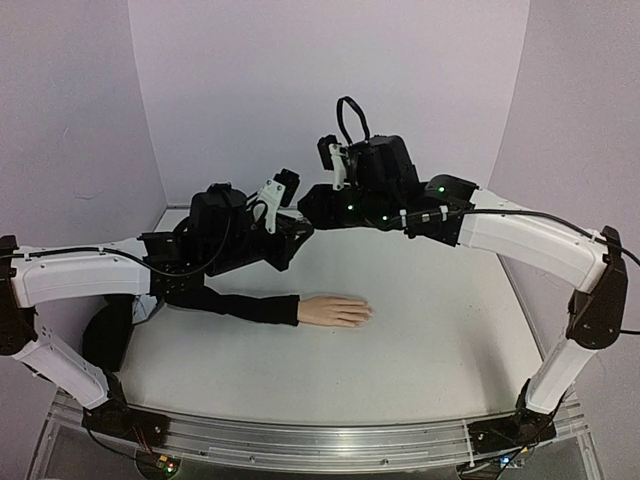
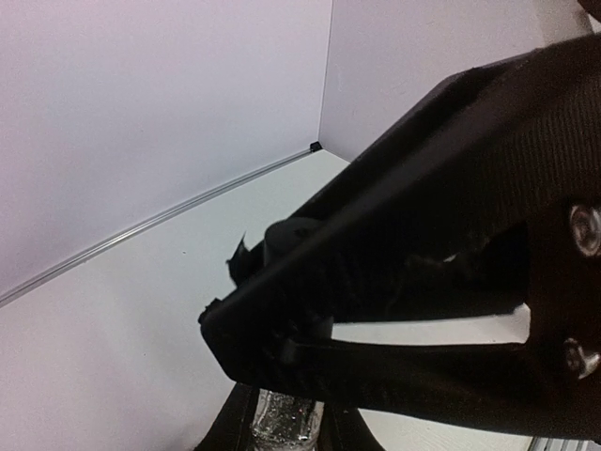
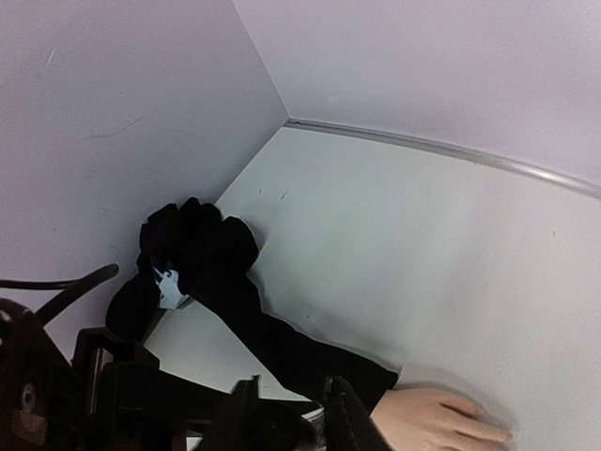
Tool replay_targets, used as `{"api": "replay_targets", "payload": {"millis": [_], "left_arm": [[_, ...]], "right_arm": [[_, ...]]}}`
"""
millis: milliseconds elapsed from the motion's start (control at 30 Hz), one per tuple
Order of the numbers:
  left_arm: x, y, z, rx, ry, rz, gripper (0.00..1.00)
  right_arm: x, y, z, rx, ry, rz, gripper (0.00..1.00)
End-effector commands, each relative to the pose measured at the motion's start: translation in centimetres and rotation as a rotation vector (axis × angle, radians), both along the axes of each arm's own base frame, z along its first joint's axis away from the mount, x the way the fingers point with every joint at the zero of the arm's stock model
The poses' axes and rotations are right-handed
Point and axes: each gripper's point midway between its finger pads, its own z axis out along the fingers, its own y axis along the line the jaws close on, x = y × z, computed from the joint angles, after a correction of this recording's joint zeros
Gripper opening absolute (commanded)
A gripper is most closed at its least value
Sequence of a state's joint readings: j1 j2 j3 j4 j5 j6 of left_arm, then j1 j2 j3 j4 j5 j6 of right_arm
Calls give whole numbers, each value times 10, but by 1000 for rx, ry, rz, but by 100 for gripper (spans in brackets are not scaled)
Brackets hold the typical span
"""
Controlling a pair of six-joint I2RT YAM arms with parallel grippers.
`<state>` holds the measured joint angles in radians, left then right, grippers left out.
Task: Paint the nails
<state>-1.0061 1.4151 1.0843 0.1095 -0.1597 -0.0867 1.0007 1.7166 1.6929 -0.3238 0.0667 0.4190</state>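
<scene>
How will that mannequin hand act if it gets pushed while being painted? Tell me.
The mannequin hand lies flat on the table, so it probably won't roll or tip. Nothing visibly pins it, so a sideways nudge would likely slide it. The black sleeve ends in a soft bunch, so it probably anchors little.

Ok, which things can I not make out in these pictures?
The nails: too small in the top view; in the right wrist view the mannequin hand is blurred and cut by the bottom edge.
The clear bottle: left wrist view, cut by the bottom edge and partly covered by the right claw.
The right claw: right wrist view, mostly below the bottom edge, so its grip is unclear.
</scene>
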Motion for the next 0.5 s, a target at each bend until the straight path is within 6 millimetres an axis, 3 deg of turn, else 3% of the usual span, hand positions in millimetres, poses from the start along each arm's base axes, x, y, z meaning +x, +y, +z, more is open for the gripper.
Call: {"api": "replay_targets", "payload": {"millis": [0, 67, 133, 200, 233, 267, 333, 400, 467], "left_arm": [[-4, -5, 31, -89, -29, -24, 0], [-14, -9, 33, -104, -21, -87, 0], [-40, -16, 40, -129, -21, -245, 0], [-81, -14, 55, -183, -31, -500, 0], [-114, -5, 61, -223, -12, -730, 0], [-129, 7, 69, -260, 3, -843, 0], [-164, 30, 82, -299, 54, -1096, 0], [-168, 38, 84, -286, 89, -1154, 0], [-160, 36, 79, -257, 83, -1098, 0]], "right_arm": [[-3, 0, 14, 12, -24, 5, 14], [-8, 1, 14, 0, -38, 45, 4], [-28, 9, 15, -10, -70, 204, 0], [-82, 21, 14, 7, -129, 559, 0], [-113, 19, 12, 10, -186, 744, 0], [-136, 13, 9, 37, -195, 868, 0], [-157, 3, 11, 100, -157, 998, 0], [-167, -2, 10, 126, -128, 1048, 0], [-163, -5, 6, 114, -131, 1022, 0]]}}
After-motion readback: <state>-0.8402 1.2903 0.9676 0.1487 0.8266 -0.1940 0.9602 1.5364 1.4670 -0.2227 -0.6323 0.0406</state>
